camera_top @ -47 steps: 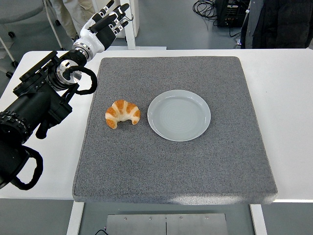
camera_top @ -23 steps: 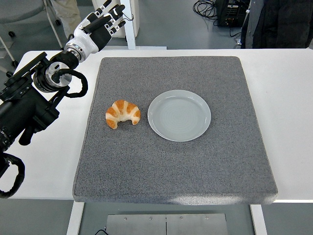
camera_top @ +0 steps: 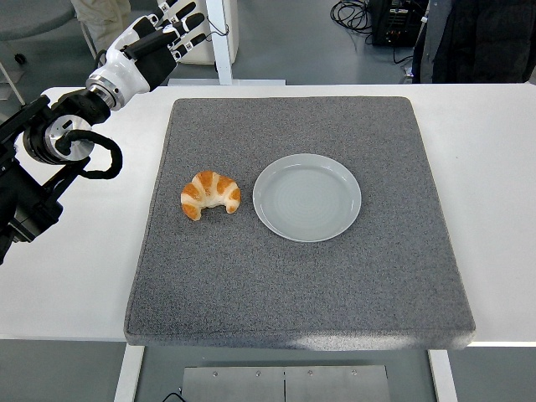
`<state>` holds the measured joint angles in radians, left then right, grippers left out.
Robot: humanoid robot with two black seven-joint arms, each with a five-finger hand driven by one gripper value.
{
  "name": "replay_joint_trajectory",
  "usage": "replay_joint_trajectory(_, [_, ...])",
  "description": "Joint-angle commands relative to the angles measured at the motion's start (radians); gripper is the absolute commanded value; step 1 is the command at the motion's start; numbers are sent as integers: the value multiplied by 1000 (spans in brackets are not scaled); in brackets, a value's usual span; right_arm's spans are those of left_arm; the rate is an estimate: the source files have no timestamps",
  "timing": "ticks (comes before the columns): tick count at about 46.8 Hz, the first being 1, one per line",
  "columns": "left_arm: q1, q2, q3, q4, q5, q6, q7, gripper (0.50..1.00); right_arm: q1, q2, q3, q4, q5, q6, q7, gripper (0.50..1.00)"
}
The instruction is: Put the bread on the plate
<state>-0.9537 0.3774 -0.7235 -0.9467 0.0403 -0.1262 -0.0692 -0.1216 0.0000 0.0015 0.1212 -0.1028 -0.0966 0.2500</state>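
I see the croissant [camera_top: 210,194] lying on the grey mat [camera_top: 301,276], just left of the empty plate [camera_top: 307,197], not touching it; my left hand [camera_top: 153,42] hangs far back-left, fingers spread, holding nothing.

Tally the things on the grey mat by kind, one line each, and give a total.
croissant: 1
plate: 1
Total: 2, both on the grey mat; the croissant lies left of the plate, not on it.
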Motion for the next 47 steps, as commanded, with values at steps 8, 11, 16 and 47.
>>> replay_joint_trajectory(8, [29,70,-1,-98,151,0,0,1000,0,0,0,0,0,0,0,1000])
replay_joint_trajectory(11, [32,93,1,-129,184,0,0,1000,-1,0,0,0,0,0,0,1000])
replay_joint_trajectory(16, [41,136,1,-179,234,0,0,1000,0,0,0,0,0,0,0,1000])
replay_joint_trajectory(47, [52,390,151,-409,794,-35,-14,1000,-1,0,0,0,0,0,0,1000])
